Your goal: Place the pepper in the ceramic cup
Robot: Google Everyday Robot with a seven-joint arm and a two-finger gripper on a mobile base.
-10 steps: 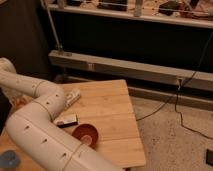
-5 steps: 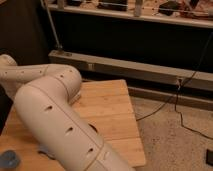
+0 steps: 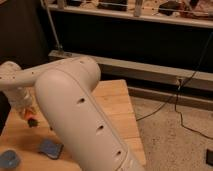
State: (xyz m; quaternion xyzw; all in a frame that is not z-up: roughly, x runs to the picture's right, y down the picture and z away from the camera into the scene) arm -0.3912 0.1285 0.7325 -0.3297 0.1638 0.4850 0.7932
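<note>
The orange pepper [image 3: 30,117], dark stem end pointing down, pokes out below my gripper [image 3: 26,110] at the left edge of the wooden table [image 3: 117,107]. The gripper sits at the end of the white forearm and is shut on the pepper, well above the tabletop. The ceramic cup [image 3: 9,159], small and blue-grey, stands at the bottom left corner, nearer than the gripper and a little left of it. My big white upper arm [image 3: 80,115] crosses the middle of the view and hides much of the table.
A flat blue pad [image 3: 50,148] lies on the table between the cup and the arm. A dark shelf unit with a metal rail [image 3: 150,70] runs behind the table. A black cable [image 3: 175,107] trails over the speckled floor at right.
The arm has swung closer to the camera and further right, and its end has risen. The pepper now shows below the gripper. The cup and blue pad appear at bottom left.
</note>
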